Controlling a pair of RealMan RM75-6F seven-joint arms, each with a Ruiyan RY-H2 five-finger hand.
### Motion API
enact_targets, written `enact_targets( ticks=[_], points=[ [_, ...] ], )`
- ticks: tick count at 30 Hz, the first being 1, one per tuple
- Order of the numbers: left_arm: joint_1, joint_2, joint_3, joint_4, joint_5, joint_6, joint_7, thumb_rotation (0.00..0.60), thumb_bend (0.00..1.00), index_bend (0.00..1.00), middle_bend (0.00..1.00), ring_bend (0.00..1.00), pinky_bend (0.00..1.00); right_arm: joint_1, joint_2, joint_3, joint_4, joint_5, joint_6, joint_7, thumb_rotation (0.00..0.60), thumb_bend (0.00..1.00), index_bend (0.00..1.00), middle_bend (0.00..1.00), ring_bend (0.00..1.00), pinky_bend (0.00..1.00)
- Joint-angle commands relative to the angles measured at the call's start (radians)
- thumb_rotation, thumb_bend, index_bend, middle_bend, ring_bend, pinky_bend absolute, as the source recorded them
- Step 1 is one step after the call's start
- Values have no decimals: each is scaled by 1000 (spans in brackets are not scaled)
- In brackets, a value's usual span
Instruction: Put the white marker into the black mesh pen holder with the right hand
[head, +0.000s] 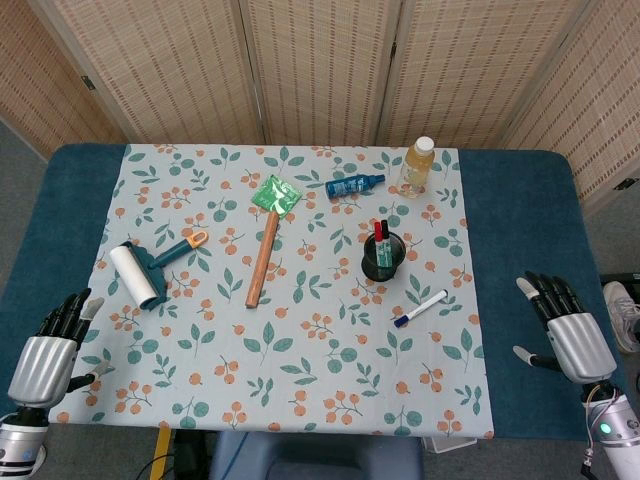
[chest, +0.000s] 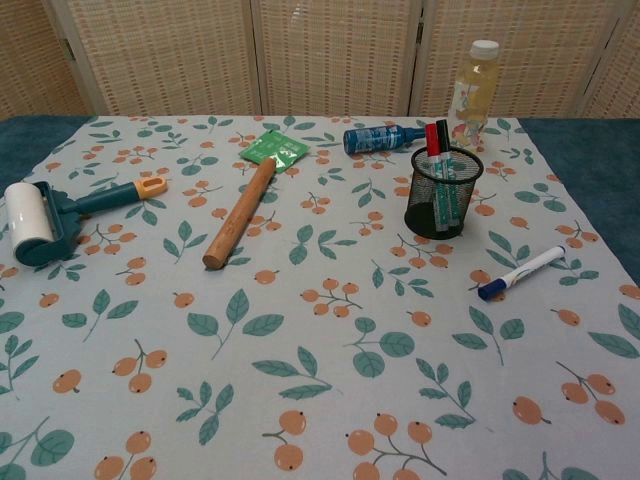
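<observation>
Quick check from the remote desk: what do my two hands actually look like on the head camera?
Both the left hand and right hand match: silver-grey ribbed metallic backs, black fingers with pale tips, and silver cylindrical wrists. The right wrist carries a small green indicator light. The chest view shows neither hand.

In the lower left corner of the head view, the left hand (head: 52, 345) has a silver metallic back and black fingers with pale tips. The right hand (head: 568, 330), lower right, looks the same; a small green light shows on its grey wrist.
</observation>
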Motion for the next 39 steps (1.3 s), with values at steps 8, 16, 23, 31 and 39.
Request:
enact_targets(
  ticks=[8,16,23,31,39],
  points=[
    [-8,-4,-2,6,3,-9,-7,600,206,0,0,0,205,6,0,4,1,14,-19,15,600,84,0,0,0,0],
    [-4,6,-9,6,-7,-3,-31,600,206,0,0,0,205,92,49,15,-64,0,-134,12,600,186,160,0,0,0],
    [7,11,-13,-2,-3,23,-24,600,206,0,0,0,205,237,96,45,-185,2,-338,-163,600,253,323,7,0,0],
    [7,11,-20,2,-16,18,-31,600,206,0,0,0,205,362,59,60,-208,39,-529,-364,600,263,331,8,0,0],
    [10,15,-18,-4,-8,27,-35,600,206,0,0,0,205,395,-50,47,-93,80,-584,-383,600,263,360,15,0,0]
  ],
)
